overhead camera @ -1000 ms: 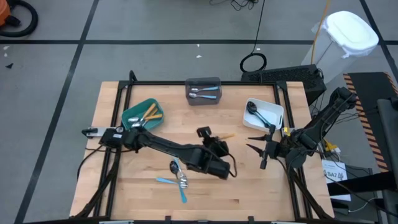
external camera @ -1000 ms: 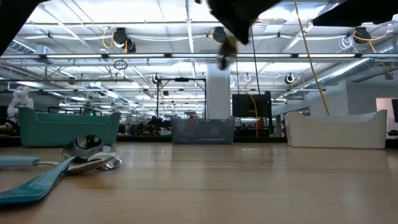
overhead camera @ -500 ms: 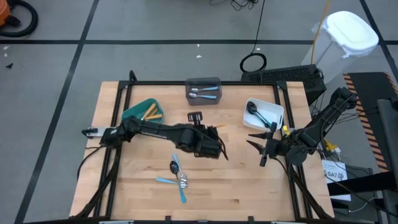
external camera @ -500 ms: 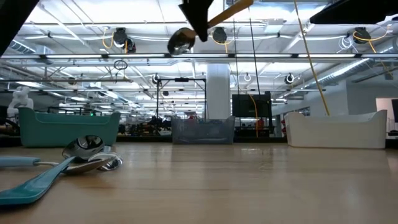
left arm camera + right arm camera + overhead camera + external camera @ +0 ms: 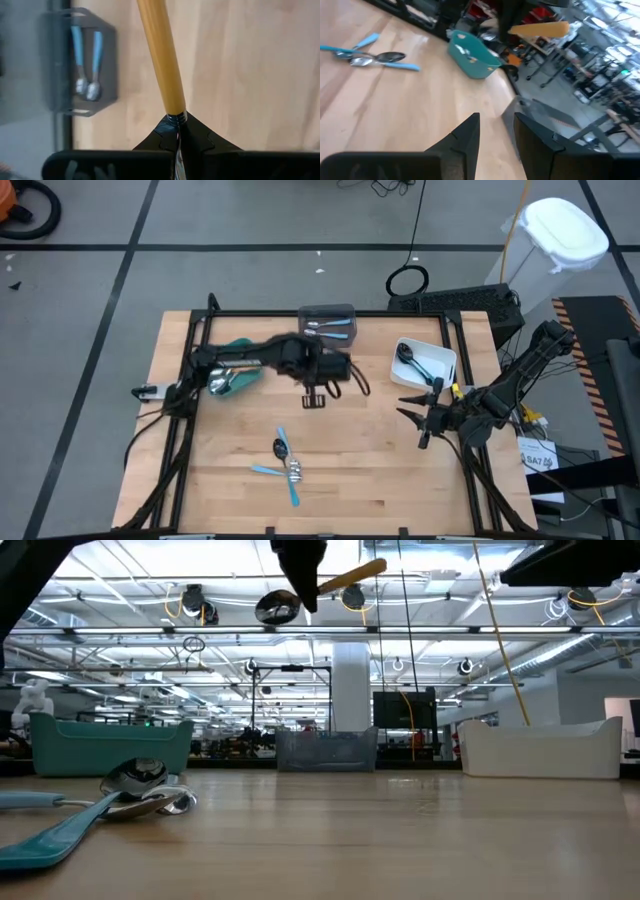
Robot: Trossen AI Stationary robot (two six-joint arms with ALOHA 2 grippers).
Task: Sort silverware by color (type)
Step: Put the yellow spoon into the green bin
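A grey concrete floor [image 5: 100, 290] crossed by dark tape lines [image 5: 130, 265] surrounds the light wooden table [image 5: 220, 490], which sits in a black frame [image 5: 190, 345]. Past the table's far edge lies a coiled black cable [image 5: 407, 280] beside a dark case [image 5: 455, 302]. A white lidded bin [image 5: 562, 230] stands in the far right corner, with hazard-striped edging [image 5: 600, 390] along the right side. At table height the room opens into a wide hall: white ceiling panels [image 5: 150, 570], steel trusses [image 5: 200, 632], hanging lamps [image 5: 192, 600], a pale column [image 5: 350, 690], a dark screen [image 5: 403, 710] and distant benches. A yellow cable [image 5: 497, 630] hangs on the right.
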